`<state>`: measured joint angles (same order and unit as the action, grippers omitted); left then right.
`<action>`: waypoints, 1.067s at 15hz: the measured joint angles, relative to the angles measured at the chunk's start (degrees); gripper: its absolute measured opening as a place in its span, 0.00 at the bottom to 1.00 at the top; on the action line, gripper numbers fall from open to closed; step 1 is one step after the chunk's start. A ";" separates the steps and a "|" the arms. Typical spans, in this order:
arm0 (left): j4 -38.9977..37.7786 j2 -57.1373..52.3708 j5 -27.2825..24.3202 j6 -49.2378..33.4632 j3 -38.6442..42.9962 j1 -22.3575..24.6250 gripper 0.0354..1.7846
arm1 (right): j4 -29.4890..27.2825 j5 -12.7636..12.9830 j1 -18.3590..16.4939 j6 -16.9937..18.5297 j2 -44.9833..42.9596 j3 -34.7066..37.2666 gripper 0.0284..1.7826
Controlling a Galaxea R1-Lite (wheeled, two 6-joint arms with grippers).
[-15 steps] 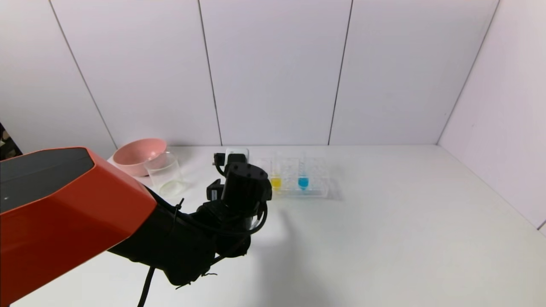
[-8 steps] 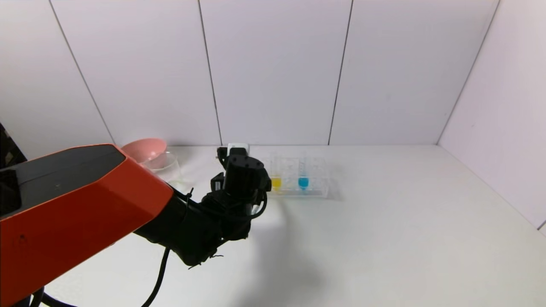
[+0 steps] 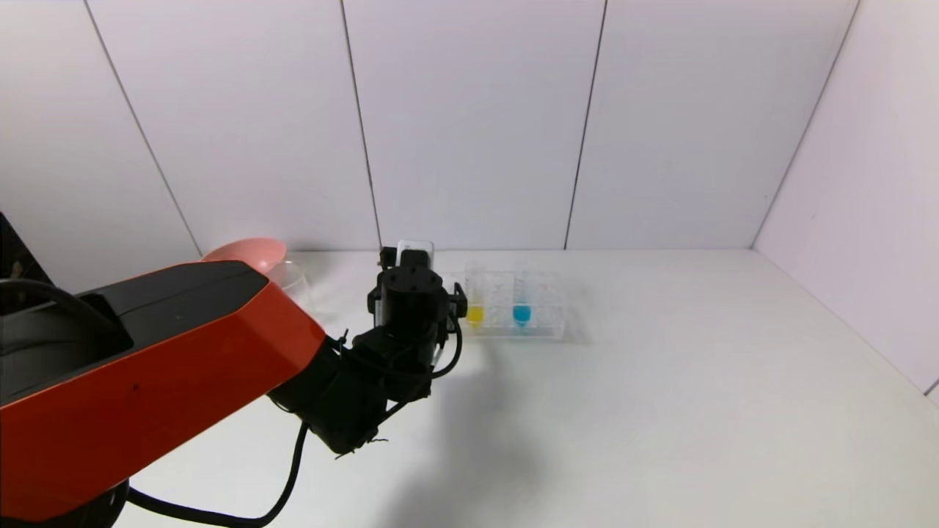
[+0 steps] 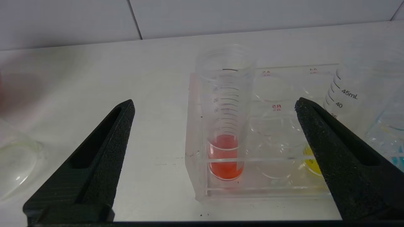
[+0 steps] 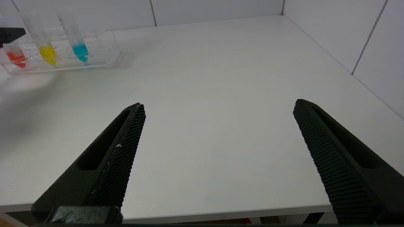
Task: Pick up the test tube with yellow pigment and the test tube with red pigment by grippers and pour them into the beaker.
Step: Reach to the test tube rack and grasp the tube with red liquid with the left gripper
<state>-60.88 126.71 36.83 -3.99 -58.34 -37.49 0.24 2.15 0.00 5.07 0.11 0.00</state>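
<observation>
Both fingers of our left gripper (image 4: pixel 214 107) stood spread around the red tube (image 4: pixel 224 126) in the rack (image 4: pixel 202 176); we judged centring before closing wise. Our right gripper (image 5: pixel 217 107) hung open.

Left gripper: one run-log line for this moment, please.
left gripper: open, facing red tube | red tube: upright in rack, ungripped | right gripper: open, idle over table

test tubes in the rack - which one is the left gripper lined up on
The test tube with red pigment, at the rack's end: it stands centred between the open left gripper's fingers. The yellow tube and blue tube sit farther along.
</observation>
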 joint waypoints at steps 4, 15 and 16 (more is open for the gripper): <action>-0.09 1.01 -0.28 0.07 -1.02 0.34 0.99 | -0.02 0.00 0.00 0.00 0.00 0.00 0.96; 0.35 3.61 -0.41 0.16 -4.80 1.39 0.99 | -0.02 0.00 0.00 0.00 0.00 0.00 0.96; 0.33 3.74 -0.39 0.18 -4.85 1.50 0.99 | -0.02 0.00 0.00 0.00 0.00 0.00 0.96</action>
<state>-60.55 130.45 36.44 -3.80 -63.20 -35.99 0.22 2.15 0.00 5.07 0.11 0.00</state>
